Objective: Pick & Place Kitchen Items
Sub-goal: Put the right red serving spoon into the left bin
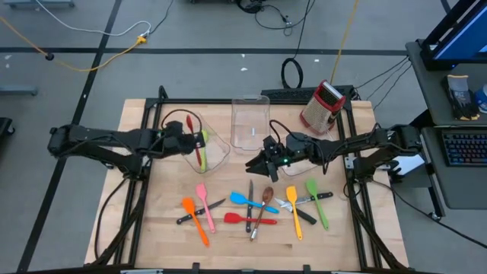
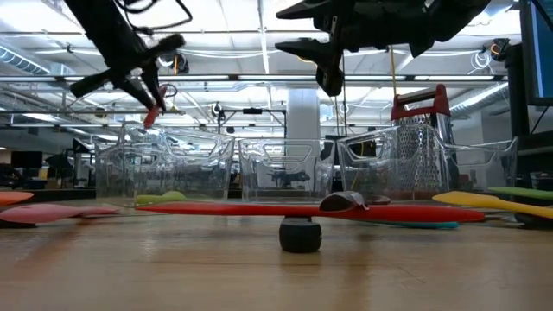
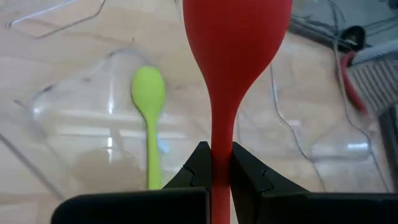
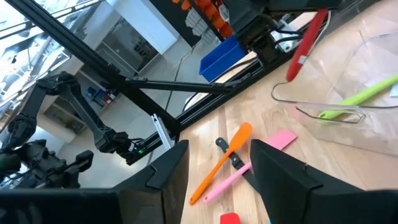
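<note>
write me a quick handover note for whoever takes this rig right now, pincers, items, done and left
Left pincer: shut on the red spoon, held over the left clear bin.
Right pincer: open, empty, above the table just past the loose utensils.
Done: a green spoon lies in that bin.
Left: release the red spoon into the bin, then clear the rest on the table, among them the orange spatula, pink spatula, blue spatula, yellow spatula, green spatula and brown spoon.

The left arm reaches in from the table's left side, its left gripper (image 3: 215, 171) clamped tight. The right arm stretches in from the right, its right gripper (image 1: 259, 164) raised with fingers parted, holding nothing.
</note>
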